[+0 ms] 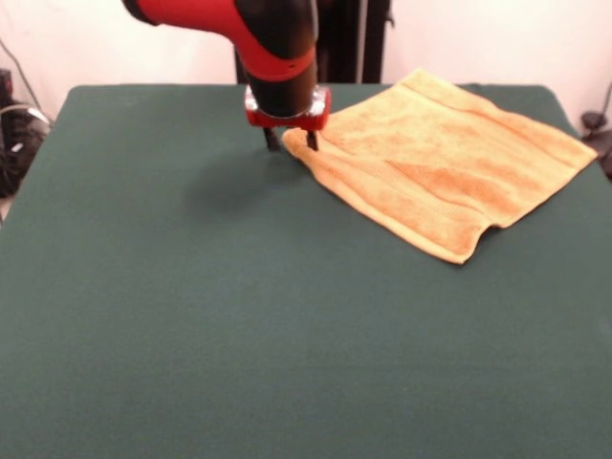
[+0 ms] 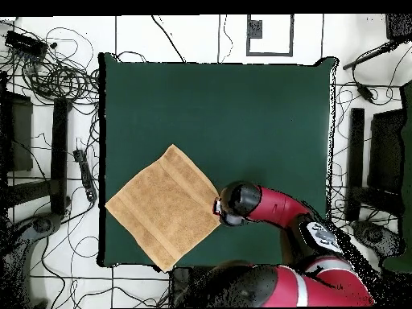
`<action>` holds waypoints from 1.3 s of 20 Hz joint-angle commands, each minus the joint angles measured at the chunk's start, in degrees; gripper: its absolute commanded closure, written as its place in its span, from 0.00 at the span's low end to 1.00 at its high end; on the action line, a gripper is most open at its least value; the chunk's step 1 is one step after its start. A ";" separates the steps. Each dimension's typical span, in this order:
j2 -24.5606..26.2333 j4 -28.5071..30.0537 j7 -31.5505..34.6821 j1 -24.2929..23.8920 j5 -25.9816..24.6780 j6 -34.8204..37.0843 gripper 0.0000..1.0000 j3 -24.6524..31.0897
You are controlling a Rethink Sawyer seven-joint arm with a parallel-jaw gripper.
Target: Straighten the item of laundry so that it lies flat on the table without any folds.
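Front view: the tool [image 1: 287,142] hangs below the red and black arm [image 1: 258,29] in the upper centre of the frame, its two dark fingers [image 1: 312,141] down at the left corner of the towel [image 1: 445,167]. One finger stands on the towel's corner, the other just off it on the bare cloth. The fingers sit fully open; no fabric is pinched between them.

The towel spreads from that corner toward the upper right of the frame, golden-orange, with darker bands running along its length. It lies mostly flat. The edge nearest the camera shows a small raised fold close to its lower corner.

Overhead view: the towel [image 2: 165,207] lies as a diamond at the lower left of the green surface [image 2: 241,105], one corner reaching the left edge. The arm [image 2: 273,208] covers the tool at the towel's right corner.
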 commanded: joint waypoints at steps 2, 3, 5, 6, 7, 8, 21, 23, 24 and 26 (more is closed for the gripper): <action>17.43 -5.33 -0.78 -7.64 -14.38 -23.40 0.00 -2.13; 17.44 -5.34 -0.96 -8.25 -15.09 -23.52 0.00 -2.06; 17.46 -5.61 -1.01 -9.05 -16.36 -23.66 0.00 -1.97; 17.45 -5.68 -1.06 -9.49 -16.97 -23.80 0.00 -1.87; 17.39 -5.80 -0.88 -9.80 -17.67 -23.77 0.00 -1.79; 17.38 -5.98 -0.83 -10.08 -18.30 -23.74 0.00 -1.70; 16.91 -7.29 0.37 -12.60 -24.30 -23.54 0.00 -1.26; 16.85 -7.73 0.04 -12.97 -25.38 -23.41 0.00 -1.43; 16.85 -7.97 0.16 -13.16 -25.82 -23.26 0.00 -1.59; 16.87 -8.47 0.57 -13.51 -26.41 -22.77 0.00 -2.05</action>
